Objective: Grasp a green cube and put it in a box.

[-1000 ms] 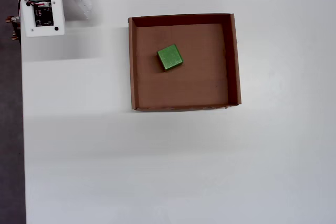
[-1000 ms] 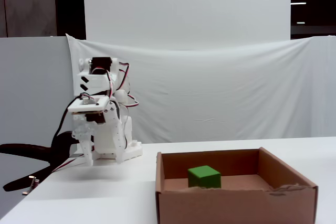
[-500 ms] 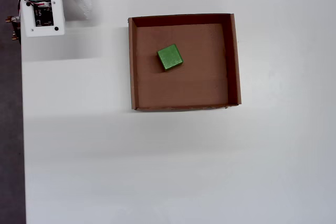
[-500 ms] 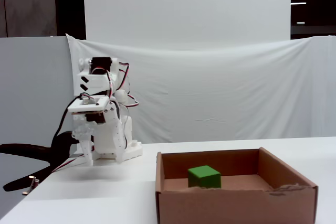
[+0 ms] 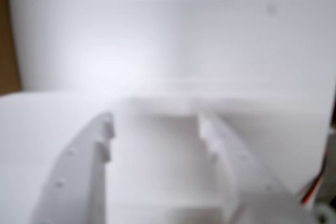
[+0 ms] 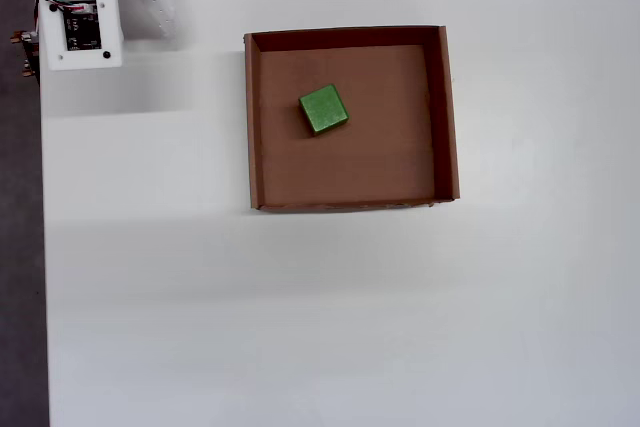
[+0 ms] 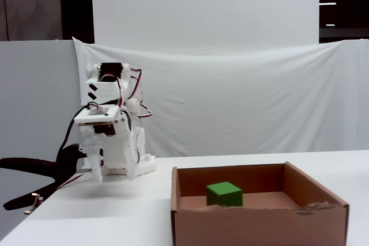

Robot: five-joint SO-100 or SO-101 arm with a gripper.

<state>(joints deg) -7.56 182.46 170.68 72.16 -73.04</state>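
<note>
The green cube lies on the bottom of the brown cardboard box, left of its middle and towards the far wall in the overhead view. In the fixed view the cube shows inside the box. The white arm is folded at the table's top left corner, well away from the box. My gripper hangs down beside the arm's base. In the blurred wrist view the gripper has its two white fingers apart with nothing between them, over white table.
The white table's left edge runs just beside the arm base. A white cloth backdrop stands behind the table. A black chair is off the table at the left in the fixed view.
</note>
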